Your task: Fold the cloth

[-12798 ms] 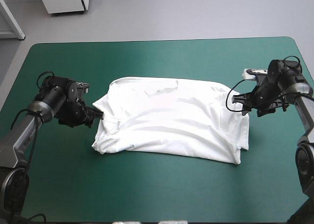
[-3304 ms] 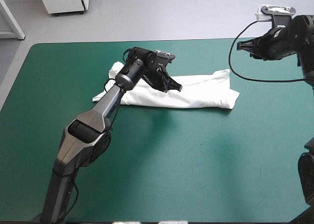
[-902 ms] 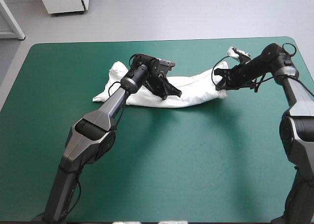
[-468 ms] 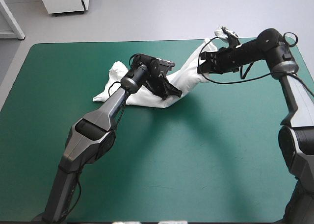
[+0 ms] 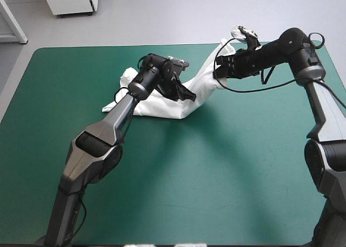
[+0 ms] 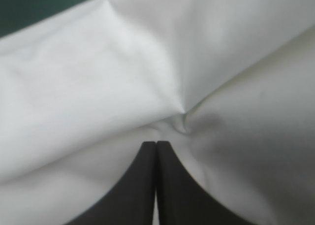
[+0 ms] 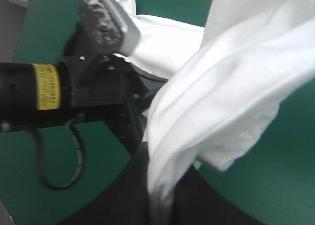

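Observation:
The white T-shirt (image 5: 157, 104) lies as a long folded strip near the table's far edge. My left gripper (image 5: 190, 98) is shut, its tip held above the strip's middle. In the left wrist view the black fingers meet in a point (image 6: 156, 147) against creased white cloth (image 6: 98, 77). My right gripper (image 5: 218, 73) is shut on the T-shirt's right end, held above the table just to the right of the left gripper. In the right wrist view the cloth (image 7: 236, 87) hangs out from between the fingers (image 7: 160, 205), and the left arm's wrist (image 7: 74, 92) shows just beyond.
The table's far edge (image 5: 178, 46) runs just behind the shirt and the raised right gripper. A broad stretch of teal-green cover (image 5: 205, 177) lies between the shirt and the front edge.
My right gripper has lifted the shirt's right end off the table and carried it left toward the left gripper. The left gripper has moved from the shirt's left edge to above the strip's middle.

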`<state>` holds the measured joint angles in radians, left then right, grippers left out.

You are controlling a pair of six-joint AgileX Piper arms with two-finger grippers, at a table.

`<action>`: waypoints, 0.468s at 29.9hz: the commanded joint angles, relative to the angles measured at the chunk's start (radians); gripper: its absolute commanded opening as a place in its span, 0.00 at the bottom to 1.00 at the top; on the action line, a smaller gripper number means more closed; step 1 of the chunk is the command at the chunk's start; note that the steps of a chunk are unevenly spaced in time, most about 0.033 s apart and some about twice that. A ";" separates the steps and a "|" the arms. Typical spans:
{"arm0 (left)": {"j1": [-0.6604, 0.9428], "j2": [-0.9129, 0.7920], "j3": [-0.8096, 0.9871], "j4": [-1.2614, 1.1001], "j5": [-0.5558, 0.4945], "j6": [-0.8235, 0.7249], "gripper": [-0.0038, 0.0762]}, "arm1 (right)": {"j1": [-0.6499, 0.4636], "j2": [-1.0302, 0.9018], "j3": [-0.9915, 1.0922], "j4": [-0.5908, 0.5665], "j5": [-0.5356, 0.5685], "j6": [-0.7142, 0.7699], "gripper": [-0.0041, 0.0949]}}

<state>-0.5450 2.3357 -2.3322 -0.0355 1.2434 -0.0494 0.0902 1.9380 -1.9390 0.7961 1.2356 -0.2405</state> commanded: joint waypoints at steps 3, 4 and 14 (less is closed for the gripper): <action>0.027 -0.225 0.031 -0.002 0.045 -0.003 0.04 | 0.009 -0.064 -0.036 0.043 -0.019 -0.016 0.04; 0.034 -0.254 0.070 -0.002 0.045 0.003 0.04 | 0.014 -0.064 -0.036 0.038 -0.019 -0.016 0.04; 0.066 -0.799 0.858 0.083 0.009 0.015 0.04 | 0.097 -0.064 -0.036 0.033 -0.086 -0.041 0.04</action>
<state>-0.4797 1.7473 -1.6057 0.0387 1.2363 -0.0298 0.1615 1.9380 -1.9398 0.7766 1.2048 -0.2596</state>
